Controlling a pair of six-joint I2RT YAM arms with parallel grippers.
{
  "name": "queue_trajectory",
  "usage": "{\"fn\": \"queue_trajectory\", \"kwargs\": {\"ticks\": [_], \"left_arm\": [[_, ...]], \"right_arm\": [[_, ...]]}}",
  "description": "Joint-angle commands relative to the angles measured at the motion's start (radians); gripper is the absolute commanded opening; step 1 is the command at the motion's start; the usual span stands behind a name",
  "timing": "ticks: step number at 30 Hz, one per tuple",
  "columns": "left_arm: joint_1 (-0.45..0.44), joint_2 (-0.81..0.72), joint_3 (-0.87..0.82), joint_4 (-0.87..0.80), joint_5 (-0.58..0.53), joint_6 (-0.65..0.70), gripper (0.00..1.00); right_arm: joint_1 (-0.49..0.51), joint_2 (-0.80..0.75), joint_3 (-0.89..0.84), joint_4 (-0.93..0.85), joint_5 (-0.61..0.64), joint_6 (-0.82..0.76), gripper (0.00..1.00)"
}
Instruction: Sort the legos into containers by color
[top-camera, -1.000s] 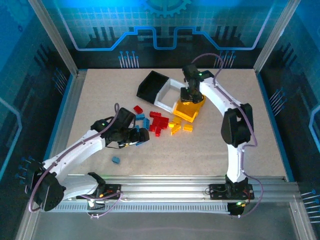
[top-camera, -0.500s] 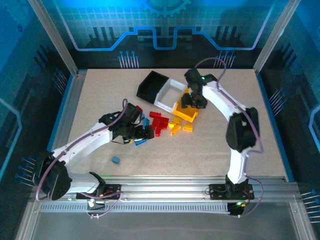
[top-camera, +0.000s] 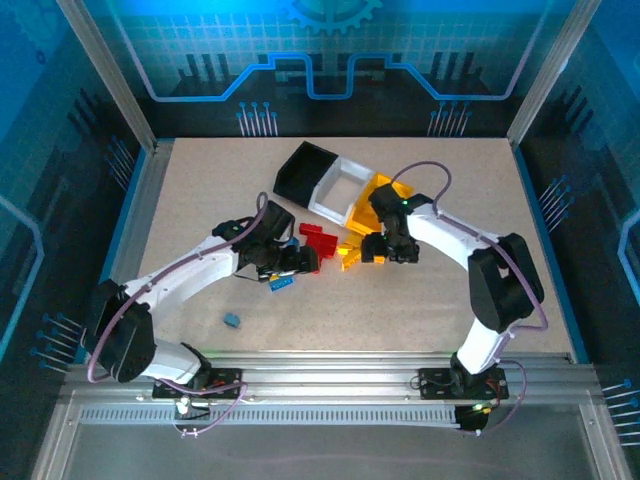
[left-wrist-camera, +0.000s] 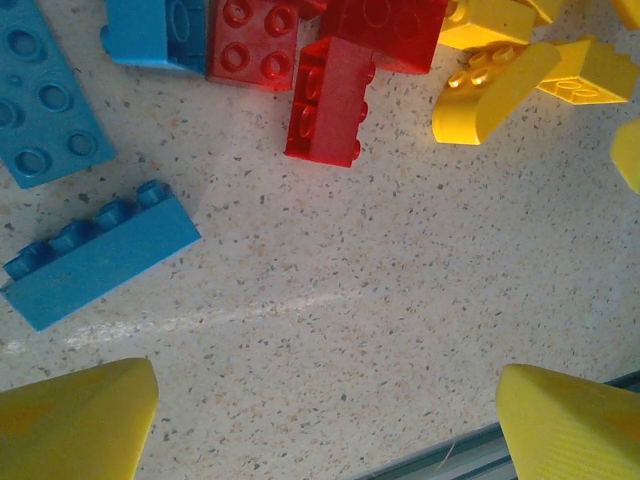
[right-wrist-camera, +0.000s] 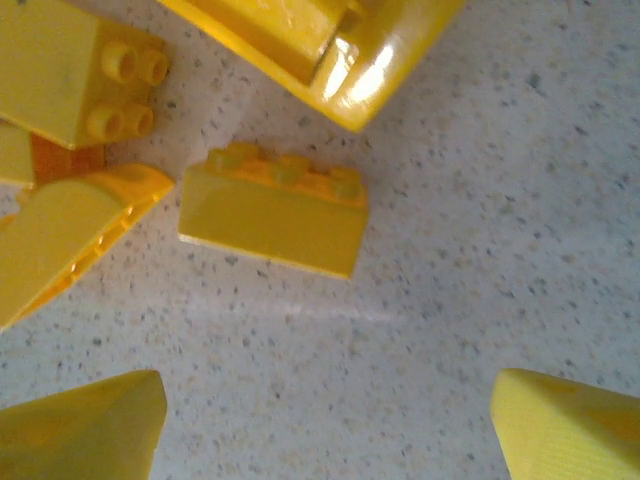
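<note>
**Containers.** Three joined bins sit in a row at the far centre of the surface (top-camera: 450, 300). From far left to near right they are the black bin (top-camera: 300, 172), the white bin (top-camera: 324, 208) and the yellow bin (top-camera: 382, 190).

**Legos.** The main cluster lies on the surface just on the near side of the bins. The red bricks (top-camera: 320, 240) are in the middle. The yellow bricks (top-camera: 352, 256) are to their right, close to the yellow bin. A single small blue brick (top-camera: 232, 321) lies well apart, to the near left.

**Left gripper.** The left gripper (left-wrist-camera: 325, 400) hangs low over the left part of the cluster. Its jaws stand apart, with only bare surface between the fingertips (left-wrist-camera: 80, 425). The left wrist view shows a long blue brick (left-wrist-camera: 100, 255), a flat blue plate (left-wrist-camera: 45, 110), a red brick on its side (left-wrist-camera: 330, 100) and a curved yellow piece (left-wrist-camera: 490, 90).

**Right gripper.** The right gripper (right-wrist-camera: 328, 400) hangs low just beside the near corner of the yellow bin. Its jaws are spread wide and hold nothing. The right wrist view shows one yellow block (right-wrist-camera: 275, 210) lying on the surface beyond the fingertips, close to the bin corner but apart from it. A sloped yellow piece (right-wrist-camera: 70, 240) lies next to that block.
</note>
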Motion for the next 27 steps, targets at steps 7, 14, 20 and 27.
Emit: {"fn": "queue_trajectory", "kwargs": {"ticks": [7, 14, 20, 27], "left_arm": [[-0.007, -0.098, -0.042, -0.052, -0.017, -0.039, 0.90], [-0.006, -0.101, -0.041, -0.067, -0.024, -0.028, 0.90], [-0.003, -0.068, -0.029, -0.049, -0.015, -0.026, 0.90], [-0.006, -0.025, 0.005, -0.039, 0.001, -0.035, 0.90]], "right_arm": [[0.010, 0.156, 0.111, 0.057, 0.024, 0.031, 0.83], [0.006, 0.197, 0.120, 0.058, 0.052, 0.044, 0.68], [0.003, 0.161, 0.083, 0.062, 0.049, 0.039, 0.61], [-0.003, 0.163, 0.056, 0.086, 0.051, 0.015, 0.64]]}}
